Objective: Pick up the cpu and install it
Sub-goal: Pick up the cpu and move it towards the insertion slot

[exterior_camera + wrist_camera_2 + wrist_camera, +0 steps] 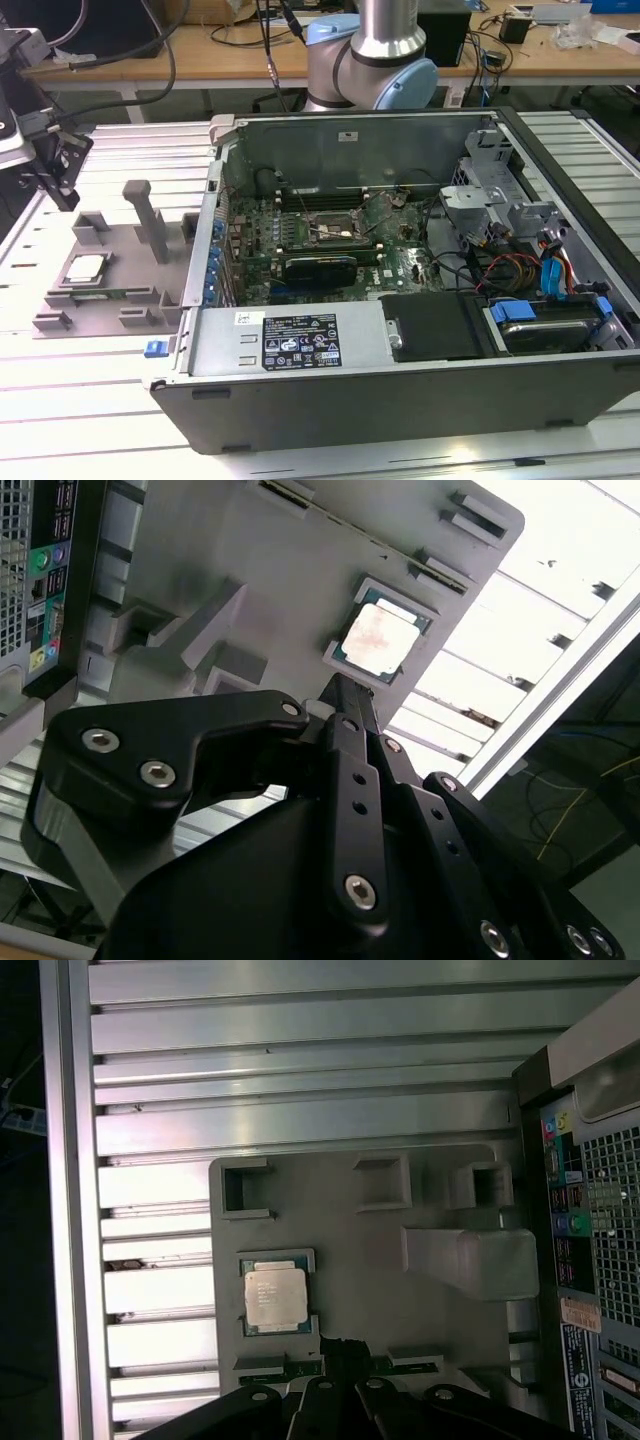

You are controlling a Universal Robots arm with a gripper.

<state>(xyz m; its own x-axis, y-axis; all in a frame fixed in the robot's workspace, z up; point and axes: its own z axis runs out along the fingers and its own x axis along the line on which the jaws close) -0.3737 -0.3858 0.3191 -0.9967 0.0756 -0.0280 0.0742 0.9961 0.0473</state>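
Gripper (pixel 340 1348), pressed together and empty, is held by the tray (pixel 400 1190) edge; the cpu (pixel 275 1298) is seated in its pocket just beside, at the exterior view's left.

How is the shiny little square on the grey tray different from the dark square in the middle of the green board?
The cpu is shiny silver; the socket is a dark frame. The cpu lies on the grey tray outside the computer case; the socket sits inside it, on the green board. Both look roughly square and lie flat.
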